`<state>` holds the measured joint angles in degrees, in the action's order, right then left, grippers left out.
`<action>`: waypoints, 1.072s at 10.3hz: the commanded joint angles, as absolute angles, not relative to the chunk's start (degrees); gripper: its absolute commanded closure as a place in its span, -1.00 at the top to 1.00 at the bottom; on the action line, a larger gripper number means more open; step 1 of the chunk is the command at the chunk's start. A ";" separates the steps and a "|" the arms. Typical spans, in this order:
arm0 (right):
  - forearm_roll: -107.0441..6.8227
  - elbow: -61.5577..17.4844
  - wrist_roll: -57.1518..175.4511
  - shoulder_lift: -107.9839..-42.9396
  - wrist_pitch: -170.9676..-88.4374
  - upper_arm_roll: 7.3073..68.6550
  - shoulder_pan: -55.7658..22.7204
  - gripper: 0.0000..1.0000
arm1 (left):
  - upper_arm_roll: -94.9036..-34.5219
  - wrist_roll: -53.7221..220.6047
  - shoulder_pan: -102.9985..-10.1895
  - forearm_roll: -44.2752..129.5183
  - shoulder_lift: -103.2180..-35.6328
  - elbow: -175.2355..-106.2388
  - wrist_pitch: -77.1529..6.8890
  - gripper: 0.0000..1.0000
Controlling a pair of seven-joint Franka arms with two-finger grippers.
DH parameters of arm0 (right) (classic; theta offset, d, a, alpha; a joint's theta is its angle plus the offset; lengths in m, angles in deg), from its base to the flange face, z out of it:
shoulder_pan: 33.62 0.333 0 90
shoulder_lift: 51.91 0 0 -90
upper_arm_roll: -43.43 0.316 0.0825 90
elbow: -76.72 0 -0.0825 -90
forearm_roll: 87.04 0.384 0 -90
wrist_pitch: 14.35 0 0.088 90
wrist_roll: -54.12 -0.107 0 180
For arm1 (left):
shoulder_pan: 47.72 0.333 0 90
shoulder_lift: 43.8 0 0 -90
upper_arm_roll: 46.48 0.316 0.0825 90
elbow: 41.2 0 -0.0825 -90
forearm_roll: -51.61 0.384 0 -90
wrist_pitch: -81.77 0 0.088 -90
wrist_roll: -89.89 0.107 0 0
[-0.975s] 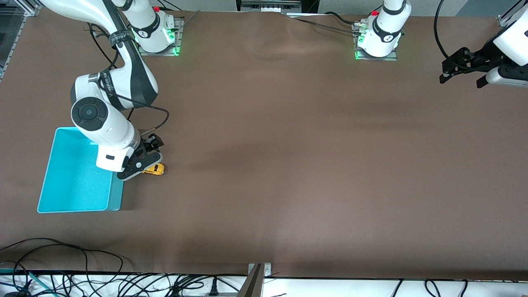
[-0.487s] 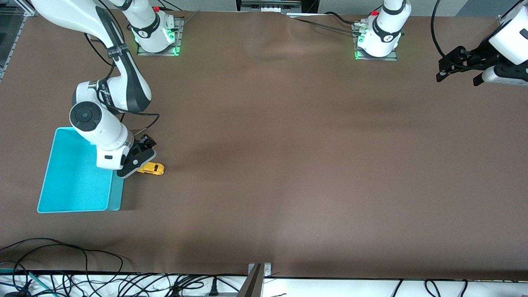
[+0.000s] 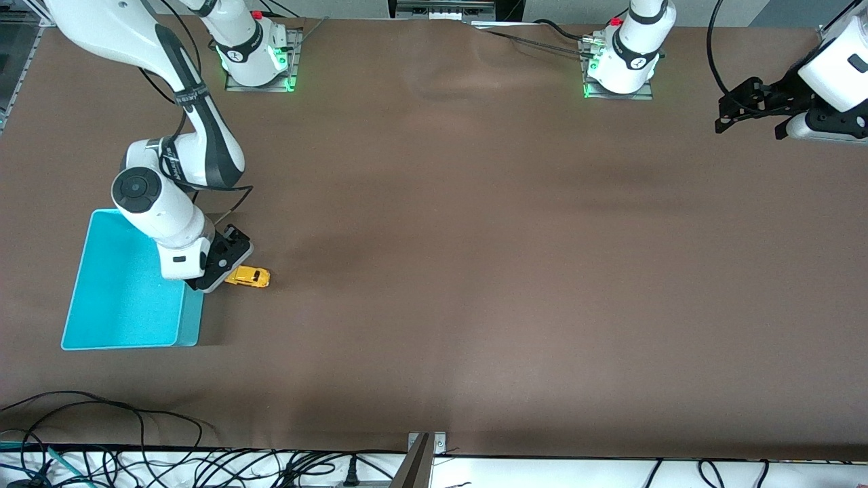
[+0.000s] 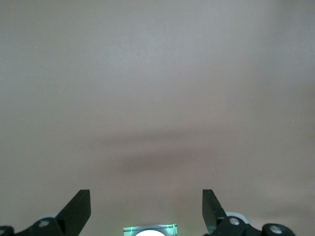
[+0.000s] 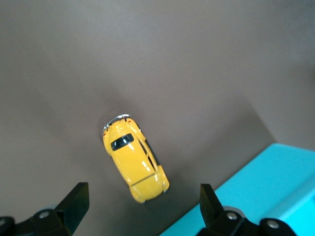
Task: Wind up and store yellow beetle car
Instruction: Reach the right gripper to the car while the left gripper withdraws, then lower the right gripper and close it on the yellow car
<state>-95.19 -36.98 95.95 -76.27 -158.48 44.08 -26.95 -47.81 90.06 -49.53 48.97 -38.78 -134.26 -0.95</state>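
- Front view: yellow beetle car (image 3: 248, 276) on the brown worktop (image 3: 475, 271), on its wheels, just beside the turquoise bin (image 3: 125, 285) toward the left arm's end, apart from the bin wall.
- Not yet stored; bin shows no contents. Winding-up impossible to judge from this moment. Grasp, lift and drop into the bin left to do, by judgement.
- Right end effector (image 5: 142, 216) low over the car and the bin's edge, pointing down, fingers (image 5: 74, 204) spread wide, holding nothing.
- Right wrist view: car (image 5: 134, 158) lying between the 2 fingers' line, slanted.
- Left end effector (image 4: 146, 209) waiting over bare worktop at the left arm's end, wide apart, nothing held.
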 commanded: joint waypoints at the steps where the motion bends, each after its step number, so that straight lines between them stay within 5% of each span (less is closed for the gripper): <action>1: -94.52 -37.36 99.20 -78.53 -162.43 44.83 -27.56 1.00 | -47.27 89.71 -48.78 49.16 -40.28 -132.78 0.03 1.00; 10: -94.60 -36.75 105.80 -84.25 -167.27 45.63 -28.35 1.00 | -47.71 89.80 -48.69 50.12 -42.84 -127.27 0.29 1.00; 11: -94.60 -36.75 106.67 -84.34 -167.28 45.63 -28.43 0.83 | -47.44 89.80 -48.51 50.03 -42.84 -125.77 0.29 1.00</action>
<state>-95.19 -37.00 104.48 -83.79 -166.29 44.88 -27.46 -47.48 90.05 -49.12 49.07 -41.92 -129.98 -0.94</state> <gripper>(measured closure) 0.013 0.000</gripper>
